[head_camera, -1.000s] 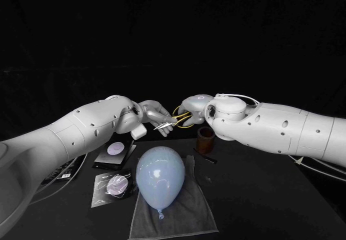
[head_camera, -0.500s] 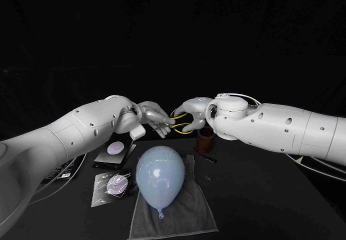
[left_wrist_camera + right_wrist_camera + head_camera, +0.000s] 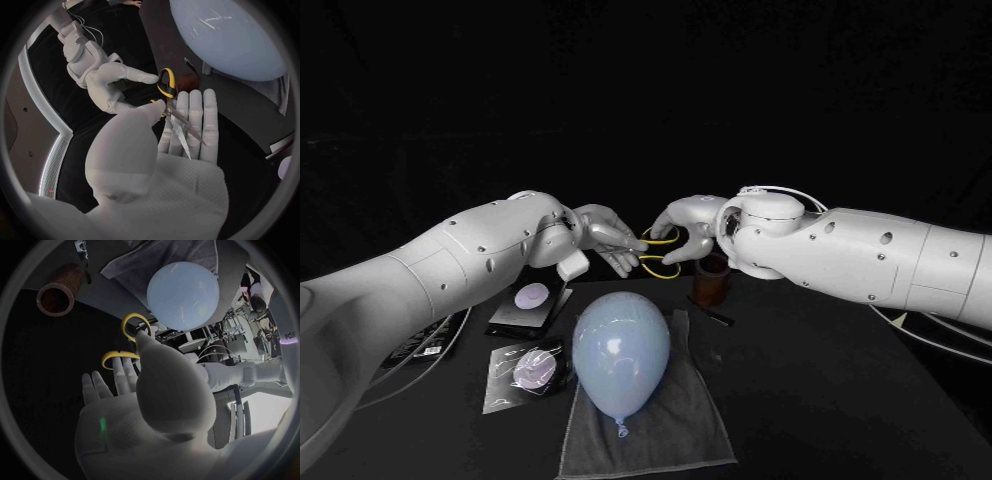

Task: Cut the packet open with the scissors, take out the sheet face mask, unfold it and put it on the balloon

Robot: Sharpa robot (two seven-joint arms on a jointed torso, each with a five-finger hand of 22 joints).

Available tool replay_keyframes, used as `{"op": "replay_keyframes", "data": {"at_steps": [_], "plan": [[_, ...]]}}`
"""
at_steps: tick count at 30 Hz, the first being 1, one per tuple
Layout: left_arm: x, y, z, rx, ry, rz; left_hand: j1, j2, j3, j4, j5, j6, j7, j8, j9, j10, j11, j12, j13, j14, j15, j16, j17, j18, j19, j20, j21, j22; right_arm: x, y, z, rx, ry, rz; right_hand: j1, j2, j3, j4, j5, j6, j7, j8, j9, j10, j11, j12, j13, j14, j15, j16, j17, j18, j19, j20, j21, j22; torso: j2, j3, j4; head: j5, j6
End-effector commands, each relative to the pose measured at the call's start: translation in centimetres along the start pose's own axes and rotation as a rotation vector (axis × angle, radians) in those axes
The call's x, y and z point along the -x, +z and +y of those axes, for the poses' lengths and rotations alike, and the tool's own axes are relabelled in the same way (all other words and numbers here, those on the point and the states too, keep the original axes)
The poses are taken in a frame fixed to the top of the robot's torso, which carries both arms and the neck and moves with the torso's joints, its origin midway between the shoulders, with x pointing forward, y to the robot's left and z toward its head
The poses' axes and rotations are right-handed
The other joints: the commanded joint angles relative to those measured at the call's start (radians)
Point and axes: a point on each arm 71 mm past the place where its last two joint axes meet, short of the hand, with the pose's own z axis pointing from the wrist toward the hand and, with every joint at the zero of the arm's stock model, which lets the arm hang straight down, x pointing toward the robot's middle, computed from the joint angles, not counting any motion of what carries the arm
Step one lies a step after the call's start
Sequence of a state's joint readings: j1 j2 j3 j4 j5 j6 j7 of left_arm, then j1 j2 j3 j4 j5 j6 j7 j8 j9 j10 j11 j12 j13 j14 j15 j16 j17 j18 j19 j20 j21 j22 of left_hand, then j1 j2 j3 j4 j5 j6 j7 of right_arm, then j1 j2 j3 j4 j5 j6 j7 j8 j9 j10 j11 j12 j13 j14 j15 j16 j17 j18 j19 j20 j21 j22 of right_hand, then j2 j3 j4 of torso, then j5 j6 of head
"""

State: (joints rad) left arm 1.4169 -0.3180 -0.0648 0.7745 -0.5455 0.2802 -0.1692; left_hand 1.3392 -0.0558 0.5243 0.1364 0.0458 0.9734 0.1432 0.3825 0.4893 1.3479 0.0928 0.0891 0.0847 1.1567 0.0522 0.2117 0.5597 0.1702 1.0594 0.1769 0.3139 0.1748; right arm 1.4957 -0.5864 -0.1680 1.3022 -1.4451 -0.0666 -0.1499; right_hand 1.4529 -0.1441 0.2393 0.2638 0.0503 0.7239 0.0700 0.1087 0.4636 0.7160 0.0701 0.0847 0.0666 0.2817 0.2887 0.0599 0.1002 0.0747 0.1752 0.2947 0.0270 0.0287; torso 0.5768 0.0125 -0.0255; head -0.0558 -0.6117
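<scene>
Here, left robot hand (image 3: 606, 238) pinching scissors (image 3: 174, 113), right robot hand (image 3: 682, 220) grasp unclear, cup (image 3: 711, 282) upright.

Your head camera looks down on the table (image 3: 848, 400). Wrist cameras sit close behind the left hand (image 3: 187, 170) and right hand (image 3: 137, 400). All share the scissors (image 3: 658, 255), with the balloon (image 3: 620, 350) at six o'clock.

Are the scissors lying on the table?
No, the scissors are held above the table between the left hand and the right hand.
</scene>
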Motion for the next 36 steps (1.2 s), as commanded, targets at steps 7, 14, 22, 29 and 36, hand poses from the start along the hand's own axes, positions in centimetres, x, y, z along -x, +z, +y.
{"op": "replay_keyframes", "data": {"at_steps": [7,14,22,29,36], "plan": [[0.5,-0.3,0.5,0.022,-0.008,-0.007,-0.001,0.004,0.124,-0.129,0.003,0.007,0.001,-0.003,0.001,0.018,-0.013,0.000,0.002,0.005,0.000,-0.004,0.002,0.008,-0.004,-0.003,0.006,0.003,1.6,-0.9,-0.2,0.106,0.110,-0.223,0.005,0.006,0.070,-0.052,0.001,0.078,0.020,0.014,-0.017,0.154,0.089,-0.009,-0.002,0.145,-0.009,0.046,0.031,0.002,0.052,-0.001,0.011,0.005,0.000,0.0002,-0.0002,-0.001,0.001],[0.6,-0.3,0.6,0.026,-0.006,-0.007,-0.003,0.004,0.125,-0.131,0.003,0.007,0.001,-0.003,0.002,0.018,-0.013,-0.001,0.002,0.005,0.000,-0.004,0.002,0.008,-0.005,-0.003,0.008,0.004,1.8,-1.8,-0.7,0.132,0.218,-0.253,-0.003,0.004,0.107,-0.084,0.001,0.105,0.035,0.013,-0.045,0.198,0.142,-0.015,-0.002,0.217,-0.038,0.070,0.041,0.025,0.067,-0.001,0.010,0.005,0.000,0.0001,0.0006,-0.001,0.001],[0.9,-0.6,0.7,-0.007,-0.020,-0.028,-0.005,0.005,0.126,-0.132,0.003,0.007,0.001,-0.003,0.003,0.018,-0.013,-0.001,0.002,0.005,0.000,-0.004,0.003,0.008,-0.006,-0.003,0.009,0.005,2.1,-3.2,-3.4,0.066,0.434,-0.289,-0.036,0.004,0.159,-0.121,0.003,0.146,0.083,0.015,-0.085,0.271,0.151,-0.014,0.003,0.434,-0.077,0.163,0.079,0.069,0.249,-0.001,0.048,0.028,-0.001,-0.0006,0.0009,0.003,0.003],[1.7,-1.6,0.1,-0.163,-0.091,-0.110,-0.017,0.007,0.129,-0.134,0.003,0.003,-0.001,-0.006,0.007,0.014,-0.012,-0.004,0.001,0.001,0.002,-0.008,0.004,0.005,-0.014,0.000,0.011,0.008,0.7,-4.9,-6.6,-0.077,0.730,-0.283,-0.105,0.002,0.197,-0.103,0.020,0.184,0.142,0.042,-0.111,0.399,0.088,-0.003,0.006,0.757,-0.171,0.304,0.147,0.115,0.670,-0.045,0.167,0.069,0.000,-0.0003,-0.0001,0.003,0.012],[2.5,-2.5,0.2,-0.240,-0.140,-0.199,-0.021,0.008,0.130,-0.133,0.003,0.002,-0.001,-0.006,0.008,0.013,-0.012,-0.004,0.001,0.000,0.002,-0.009,0.005,0.005,-0.017,0.000,0.011,0.008,-2.5,-5.8,-7.8,-0.199,1.018,-0.269,-0.167,-0.019,0.153,-0.068,0.010,0.165,0.170,0.044,-0.133,0.389,0.112,-0.021,-0.002,0.643,-0.130,0.196,0.131,0.100,0.608,-0.018,0.078,0.033,0.001,-0.0001,-0.0028,0.008,0.017]]}}
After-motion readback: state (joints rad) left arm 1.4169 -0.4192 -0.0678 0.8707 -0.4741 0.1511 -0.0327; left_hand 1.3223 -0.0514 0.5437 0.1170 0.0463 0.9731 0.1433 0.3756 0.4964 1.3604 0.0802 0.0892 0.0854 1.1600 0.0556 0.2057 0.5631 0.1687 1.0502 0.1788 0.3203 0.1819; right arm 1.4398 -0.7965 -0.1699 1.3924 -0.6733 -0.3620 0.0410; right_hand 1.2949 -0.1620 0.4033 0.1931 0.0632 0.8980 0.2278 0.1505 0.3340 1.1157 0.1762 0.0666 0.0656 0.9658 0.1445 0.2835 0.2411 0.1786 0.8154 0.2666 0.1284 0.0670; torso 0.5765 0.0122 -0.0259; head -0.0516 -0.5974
